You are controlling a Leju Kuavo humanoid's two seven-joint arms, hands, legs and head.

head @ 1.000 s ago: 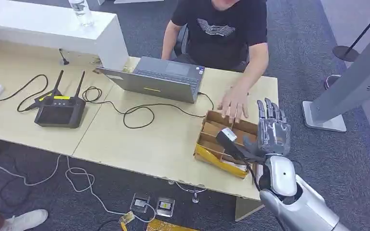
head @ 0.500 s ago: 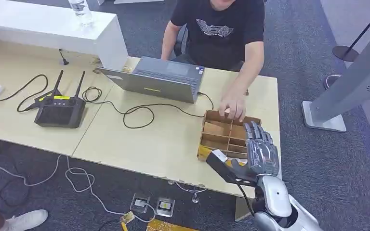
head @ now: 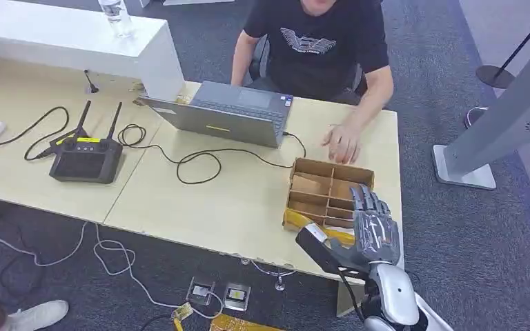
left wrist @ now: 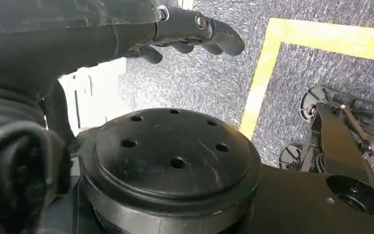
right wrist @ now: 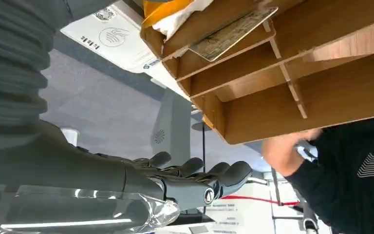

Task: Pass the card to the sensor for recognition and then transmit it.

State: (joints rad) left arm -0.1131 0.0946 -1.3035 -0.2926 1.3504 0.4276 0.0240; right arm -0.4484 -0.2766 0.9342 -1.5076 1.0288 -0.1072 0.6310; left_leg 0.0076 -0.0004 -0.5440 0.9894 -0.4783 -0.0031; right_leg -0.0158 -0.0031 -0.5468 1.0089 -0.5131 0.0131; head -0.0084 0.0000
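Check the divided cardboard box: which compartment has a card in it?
The compartment at the robot-side end of the cardboard box, beside the yellow and white packet. The card leans on its divider there; the other compartments look bare. The right hand hovers open nearby.

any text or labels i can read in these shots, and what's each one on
No text reads with certainty.
White panel in the right wrist view: a round logo and small print, too blurred.
Person's black shirt: a white graphic, no clear words.
Laptop and controller: yellow stickers, too small.
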